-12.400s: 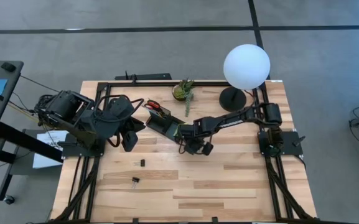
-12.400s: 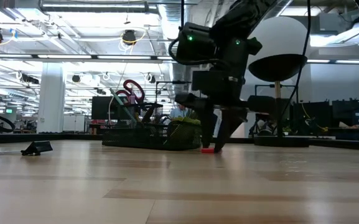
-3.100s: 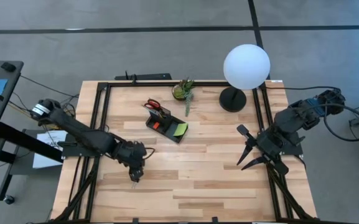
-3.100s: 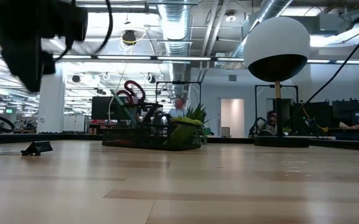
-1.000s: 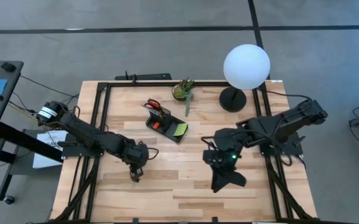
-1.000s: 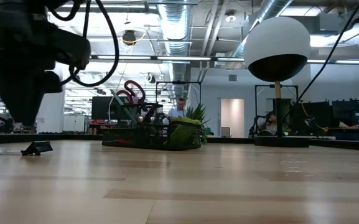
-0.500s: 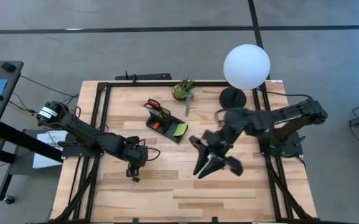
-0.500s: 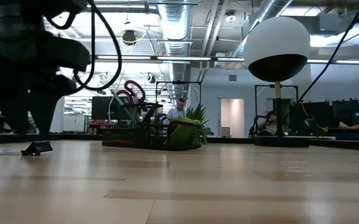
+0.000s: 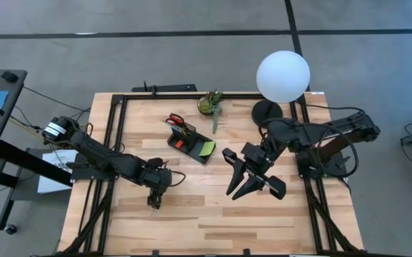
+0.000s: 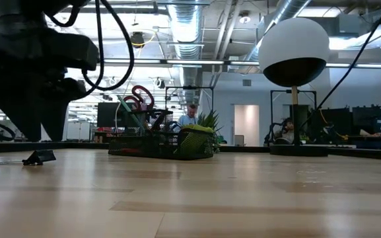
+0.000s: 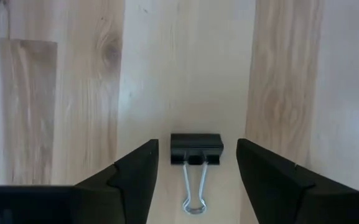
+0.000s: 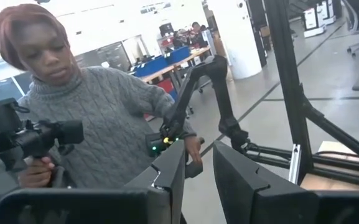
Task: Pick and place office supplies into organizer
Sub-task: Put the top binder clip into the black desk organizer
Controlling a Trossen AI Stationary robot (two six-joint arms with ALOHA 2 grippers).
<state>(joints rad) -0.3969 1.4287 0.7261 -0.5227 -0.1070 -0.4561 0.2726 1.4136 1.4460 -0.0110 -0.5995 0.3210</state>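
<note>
A small black binder clip (image 11: 196,149) lies flat on the wood table (image 9: 213,221), its wire handles toward the wrist camera. My left gripper (image 9: 153,201) points down over it, open, with one finger on each side of the clip and a gap to both. The black organizer (image 9: 191,145) stands at the table's far middle and holds the red-handled scissors (image 9: 177,120), an orange eraser (image 9: 180,143) and a lime-green sticky pad (image 9: 206,148). My right gripper (image 9: 252,187) hangs above the table's middle, open and holding nothing.
A lamp with a white globe (image 9: 283,76) and a round black base (image 9: 266,113) stands at the far right. A small potted plant (image 9: 210,103) is beside the organizer. A person in a grey sweater (image 12: 98,124) stands beyond the table. Bare wood lies near the front edge.
My left gripper has opened over the clip, its fingers now apart on both sides of it. My right gripper has swung from the table's middle a little toward the near edge and has turned.
</note>
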